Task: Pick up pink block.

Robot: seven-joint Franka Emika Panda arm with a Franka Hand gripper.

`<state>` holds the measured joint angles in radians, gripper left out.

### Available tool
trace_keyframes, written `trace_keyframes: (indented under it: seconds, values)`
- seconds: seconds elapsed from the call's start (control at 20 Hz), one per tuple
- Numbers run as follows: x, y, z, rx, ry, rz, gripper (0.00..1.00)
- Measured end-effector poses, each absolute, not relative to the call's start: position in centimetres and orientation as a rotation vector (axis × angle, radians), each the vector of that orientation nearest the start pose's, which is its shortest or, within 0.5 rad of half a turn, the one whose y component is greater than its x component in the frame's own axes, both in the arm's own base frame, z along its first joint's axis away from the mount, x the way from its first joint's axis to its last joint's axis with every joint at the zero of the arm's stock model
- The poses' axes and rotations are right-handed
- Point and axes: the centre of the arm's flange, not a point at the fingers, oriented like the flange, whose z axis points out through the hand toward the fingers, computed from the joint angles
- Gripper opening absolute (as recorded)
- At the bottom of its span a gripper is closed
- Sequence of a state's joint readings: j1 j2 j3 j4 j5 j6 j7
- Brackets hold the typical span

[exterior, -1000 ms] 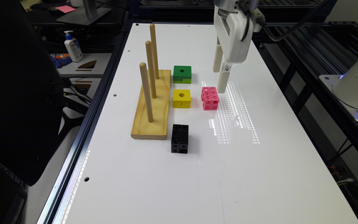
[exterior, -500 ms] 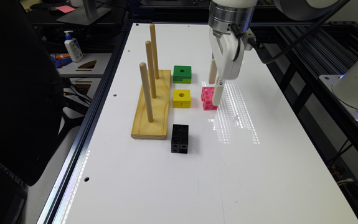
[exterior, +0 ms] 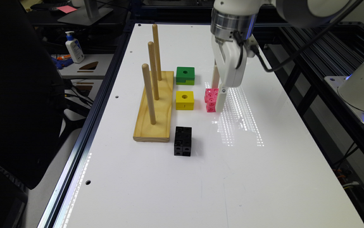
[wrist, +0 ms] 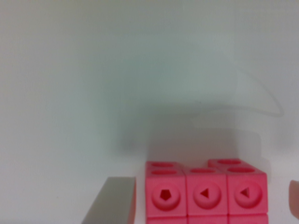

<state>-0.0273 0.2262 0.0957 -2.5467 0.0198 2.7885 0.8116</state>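
The pink block [exterior: 210, 98] sits on the white table [exterior: 200, 177], just to the exterior view's right of a yellow block. My gripper [exterior: 217, 96] has come down over it, with one finger on each side. In the wrist view the pink block [wrist: 205, 193] lies between my two fingers [wrist: 112, 203]. A small gap shows on each side, so the gripper [wrist: 208, 205] is open and not touching it. The block rests flat on the table.
A wooden base with three upright pegs [exterior: 154, 104] stands to the exterior view's left. A green block [exterior: 185, 75] and the yellow block [exterior: 185, 100] lie between the base and the pink block. A black cube [exterior: 183, 141] sits nearer the camera.
The gripper has moved down and toward the exterior view's left, from above and beside the pink block to straddling it. The blocks have not moved.
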Motion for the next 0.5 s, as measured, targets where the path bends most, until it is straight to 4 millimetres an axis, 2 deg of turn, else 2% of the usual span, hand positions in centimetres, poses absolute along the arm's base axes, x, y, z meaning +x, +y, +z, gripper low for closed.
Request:
trace_keyframes:
  seconds: [0.35,0.5]
  values:
    - [45.7,3.3,17.1,-2.883,1.161,0.009,1.0]
    - [45.9,3.3,17.1,-2.88,1.161,0.0,1.0]
